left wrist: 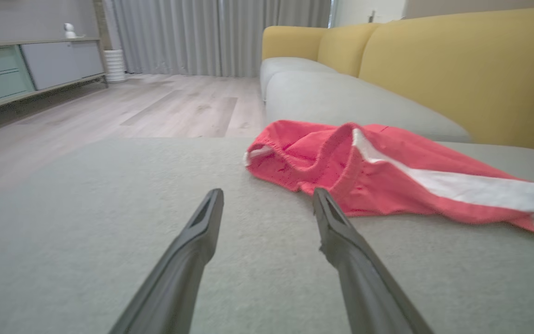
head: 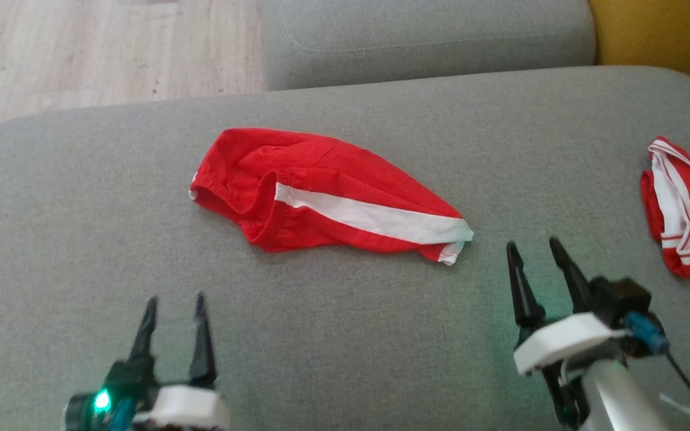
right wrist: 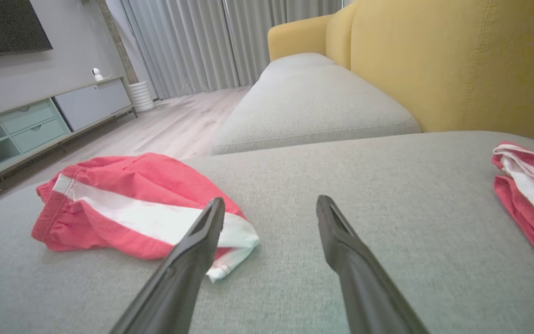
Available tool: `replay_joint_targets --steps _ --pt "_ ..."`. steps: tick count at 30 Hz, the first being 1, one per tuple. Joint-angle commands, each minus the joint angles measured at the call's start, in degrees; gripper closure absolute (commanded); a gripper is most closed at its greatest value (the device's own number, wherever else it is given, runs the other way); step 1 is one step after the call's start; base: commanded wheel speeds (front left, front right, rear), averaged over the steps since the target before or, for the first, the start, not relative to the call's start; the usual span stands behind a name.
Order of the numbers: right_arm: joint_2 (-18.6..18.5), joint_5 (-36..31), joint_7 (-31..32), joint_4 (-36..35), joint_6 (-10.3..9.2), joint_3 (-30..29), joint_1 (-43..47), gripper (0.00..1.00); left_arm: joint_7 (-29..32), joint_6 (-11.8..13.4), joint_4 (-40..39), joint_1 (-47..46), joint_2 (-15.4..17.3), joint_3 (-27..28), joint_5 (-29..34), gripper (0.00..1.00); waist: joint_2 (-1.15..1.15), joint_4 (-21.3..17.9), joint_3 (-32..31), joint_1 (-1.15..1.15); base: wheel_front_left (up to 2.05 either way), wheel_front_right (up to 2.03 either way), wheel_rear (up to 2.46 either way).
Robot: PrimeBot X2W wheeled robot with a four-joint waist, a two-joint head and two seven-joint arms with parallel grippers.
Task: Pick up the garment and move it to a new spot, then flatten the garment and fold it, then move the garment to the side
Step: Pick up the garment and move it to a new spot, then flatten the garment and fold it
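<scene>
The shorts [head: 321, 191] lie rumpled on the cushion [head: 381, 335]. My left gripper [head: 176, 297] and right gripper [head: 532, 242] sit just short of them, jaws wide, holding nothing. Flattening looks like the job: I'd pinch the waistband [head: 216, 200] with the left, the striped hem [head: 456, 239] with the right, then draw apart low, clear of the spare garment [head: 686, 209].

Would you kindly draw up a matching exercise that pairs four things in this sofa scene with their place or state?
Column one:
1. broad-striped garment
2. thin-striped garment
3. left gripper
4. right gripper

Column two:
A. open and empty, lower right of the head view
B. lying mid-way along the grey cushion
C. open and empty, lower left of the head view
D. bundled at the cushion's right end

Pairs: 1-B, 2-D, 3-C, 4-A.
</scene>
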Motion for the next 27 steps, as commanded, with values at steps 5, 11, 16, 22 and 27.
replay_joint_targets --steps 5,11,16,22,27 --pt "0.17 -0.66 -0.22 -1.43 0.01 0.88 1.31 0.00 -0.29 -0.30 -3.24 2.20 -0.55 5.65 2.20 0.00 0.00 0.44 -0.85 0.01 0.00 0.00 0.00" --pt "0.17 -0.35 -0.22 -1.45 0.01 1.22 1.78 0.00 -0.29 -3.17 -2.74 1.95 -1.35 6.55 2.52 0.00 0.00 -0.47 0.18 0.01 0.00 0.00 0.00" --pt "0.17 0.16 -0.22 -1.75 0.01 1.89 0.26 0.00 -0.29 -8.37 0.30 -4.58 -1.44 3.27 0.29 0.00 0.00 -1.93 3.44 0.01 0.00 0.00 0.00" --pt "0.17 0.59 -0.22 -1.92 0.01 2.60 -1.93 0.00 -0.29 -11.46 7.30 -15.20 -1.45 -0.66 -1.69 0.00 0.00 -5.07 7.81 0.01 0.00 0.00 0.00" --pt "0.17 0.57 -0.22 -2.01 0.01 2.25 -3.09 0.00 -0.29 -12.14 13.53 -21.65 -1.36 -0.42 -2.49 0.00 0.00 -7.48 10.65 0.01 0.00 0.00 0.00"
